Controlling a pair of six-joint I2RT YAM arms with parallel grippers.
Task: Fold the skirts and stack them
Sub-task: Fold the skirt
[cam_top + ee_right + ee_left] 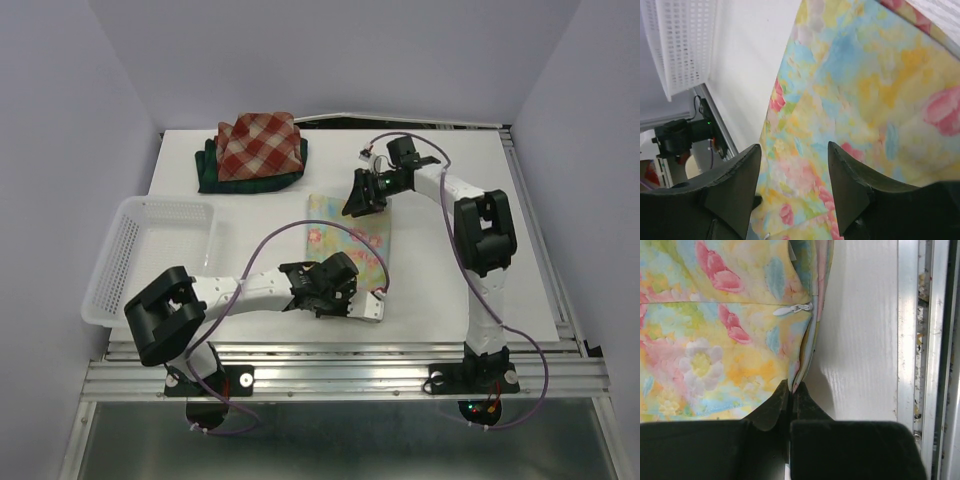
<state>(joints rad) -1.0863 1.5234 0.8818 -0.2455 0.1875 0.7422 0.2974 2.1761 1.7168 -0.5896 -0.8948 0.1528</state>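
Floral skirt point(340, 225): flat, rt of basket point(105, 275).
L gripper point(791, 387): clamped on its edge.
R gripper point(795, 150): released, above it.
Red skirt point(260, 140): on green skirt point(212, 172), behind basket.

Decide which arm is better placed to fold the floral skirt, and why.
Probably left: the left gripper is shut on the floral skirt at its near edge; the right gripper hovers open above it.

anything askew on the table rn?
Only the stack at the far left: the red-and-cream plaid skirt sits rotated on the dark plaid skirt, corners not lined up. The floral skirt lies flat, left gripper pinching its edge, right gripper open over it.
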